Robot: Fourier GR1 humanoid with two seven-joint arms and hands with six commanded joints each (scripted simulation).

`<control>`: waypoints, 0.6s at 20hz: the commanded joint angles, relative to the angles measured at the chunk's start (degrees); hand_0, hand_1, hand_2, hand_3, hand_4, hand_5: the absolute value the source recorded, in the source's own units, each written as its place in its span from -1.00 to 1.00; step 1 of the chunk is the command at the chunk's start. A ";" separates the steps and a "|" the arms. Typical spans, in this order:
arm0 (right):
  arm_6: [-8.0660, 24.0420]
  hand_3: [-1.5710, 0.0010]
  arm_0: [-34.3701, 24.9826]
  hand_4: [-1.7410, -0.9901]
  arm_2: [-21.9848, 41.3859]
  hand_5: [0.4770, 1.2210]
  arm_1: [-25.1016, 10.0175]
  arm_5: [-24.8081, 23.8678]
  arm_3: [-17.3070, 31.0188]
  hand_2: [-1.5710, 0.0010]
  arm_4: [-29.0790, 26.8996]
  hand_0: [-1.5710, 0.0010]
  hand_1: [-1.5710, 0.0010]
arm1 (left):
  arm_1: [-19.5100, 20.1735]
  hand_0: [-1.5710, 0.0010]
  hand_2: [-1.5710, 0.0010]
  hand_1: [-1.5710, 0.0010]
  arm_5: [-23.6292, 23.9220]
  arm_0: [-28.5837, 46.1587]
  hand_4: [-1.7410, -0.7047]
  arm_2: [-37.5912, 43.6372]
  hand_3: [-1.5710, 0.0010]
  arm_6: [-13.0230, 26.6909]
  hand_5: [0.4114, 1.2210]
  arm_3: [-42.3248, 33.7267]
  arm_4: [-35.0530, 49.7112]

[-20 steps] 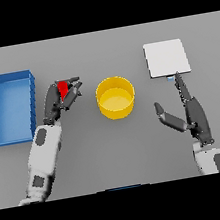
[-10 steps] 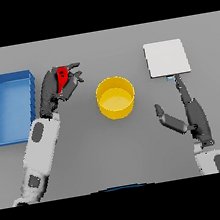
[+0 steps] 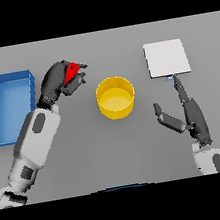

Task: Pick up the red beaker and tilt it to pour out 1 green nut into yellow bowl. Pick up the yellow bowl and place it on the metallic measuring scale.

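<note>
The left hand [image 3: 57,83] has lifted the small red beaker [image 3: 71,71] higher, nudging it nearer the round yellow bowl [image 3: 115,97] and tipping it.

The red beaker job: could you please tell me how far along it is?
Done: the left hand grips the red beaker, raised left of the yellow bowl. In hand: carrying it to the bowl. Left: pouring the nut, then moving the bowl onto the metallic scale. The right hand rests open.

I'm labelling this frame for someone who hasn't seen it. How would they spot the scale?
On the grey table, look at the far right, past the yellow bowl. The scale is the flat pale square just beyond the right robot hand; the only other box shape, the tray, is blue and walled.
</note>
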 commanded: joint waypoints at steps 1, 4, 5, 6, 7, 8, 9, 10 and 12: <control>-0.27 1.00 0.40 0.30 -0.35 -0.45 -0.27 0.17 -0.06 1.00 -0.43 1.00 1.00 | 0.66 -1.00 -1.00 -1.00 -0.02 -0.76 -0.99 -1.88 -0.99 1.19 0.77 0.44 -2.35; 0.63 1.00 -0.07 0.29 -0.55 -0.43 -0.50 0.91 -1.00 1.00 -1.35 1.00 1.00 | 2.81 -1.00 -1.00 -1.00 -1.23 -4.39 -1.00 -8.31 -1.00 4.43 0.78 1.93 -9.72; -0.26 1.00 0.81 0.29 -0.10 -0.43 -0.33 0.97 -1.35 1.00 -1.09 1.00 1.00 | 3.32 -1.00 -1.00 -1.00 -1.47 -5.53 -1.00 -10.41 -1.00 4.83 0.77 2.76 -12.07; -0.02 1.00 1.10 0.28 -0.09 -0.42 -0.55 1.32 -1.87 1.00 -1.29 1.00 1.00 | 4.55 -1.00 -1.00 -1.00 -2.39 -6.52 -1.00 -12.33 -1.00 5.20 0.81 2.64 -14.17; 0.32 1.00 0.94 0.26 -0.08 -0.41 -0.30 0.91 -1.48 1.00 -0.97 1.00 1.00 | 5.05 -1.00 -1.00 -1.00 -3.29 -7.39 -1.00 -14.03 -1.00 5.35 0.85 3.09 -15.67; 0.63 1.00 0.60 0.25 0.21 -0.40 0.03 0.76 -1.24 1.00 -0.65 1.00 1.00 | 5.47 -1.00 -1.00 -1.00 -3.72 -8.27 -1.00 -15.39 -1.00 5.74 0.88 3.37 -17.07; 1.29 1.00 -0.09 0.24 0.06 -0.40 0.03 0.59 -1.00 1.00 -0.52 1.00 1.00 | 5.83 -1.00 -1.00 -1.00 -4.61 -9.25 -1.00 -16.93 -1.00 6.07 0.90 3.08 -18.47; 0.33 1.00 0.47 0.24 0.37 -0.39 0.06 0.68 -1.30 1.00 -0.40 1.00 1.00 | 6.56 -1.00 -1.00 -1.00 -5.21 -10.25 -1.00 -17.96 -1.00 5.65 0.92 3.62 -19.54; 1.24 1.00 0.37 0.22 0.46 -0.39 0.49 0.50 -1.52 1.00 -0.41 1.00 1.00 | 6.77 -1.00 -1.00 -1.00 -7.37 -12.98 -0.82 -20.60 -1.00 5.17 0.95 4.64 -21.73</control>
